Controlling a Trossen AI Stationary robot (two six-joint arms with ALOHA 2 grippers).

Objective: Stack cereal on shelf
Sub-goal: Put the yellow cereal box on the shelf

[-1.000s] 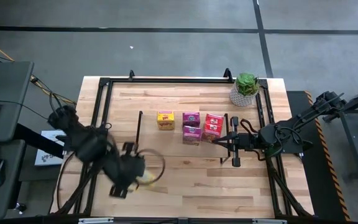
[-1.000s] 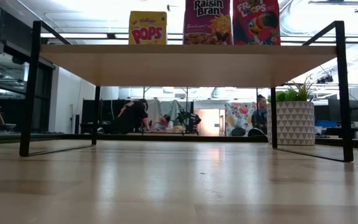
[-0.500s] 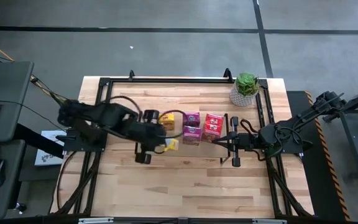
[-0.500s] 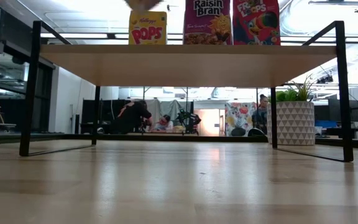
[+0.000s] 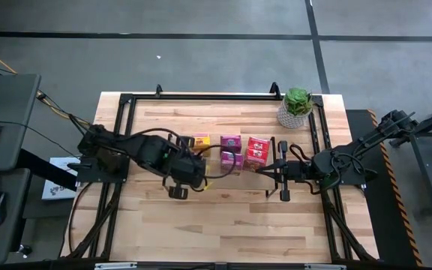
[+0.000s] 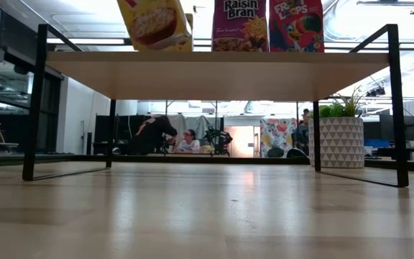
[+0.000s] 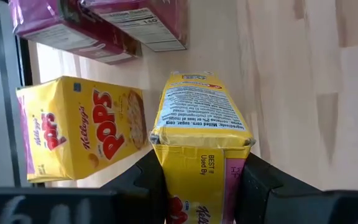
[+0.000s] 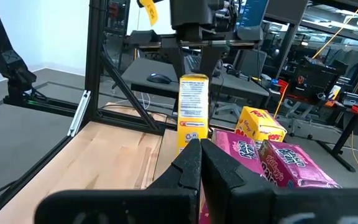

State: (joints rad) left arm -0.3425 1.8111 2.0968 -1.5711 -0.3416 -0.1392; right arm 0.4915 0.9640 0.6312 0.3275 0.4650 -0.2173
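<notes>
**Q:** What moved?

**A:** Since a second ago, the left arm has swung from the table's near-left area over to the shelf (image 5: 235, 116), carrying a yellow box (image 7: 201, 134).

**Q:** How many cereal boxes?

**A:** Six: two yellow, two magenta, two red. One Pops box (image 7: 79, 134) stands on the shelf beside the magenta pair (image 5: 231, 154) and red pair (image 5: 257, 151).

**Q:** And the grippers?

**A:** The left gripper (image 7: 197, 183) clamps the carried yellow box by its sides, above the shelf's left part. The right gripper (image 8: 199, 163) is closed, empty, arm stretched low beside the red boxes.
</notes>
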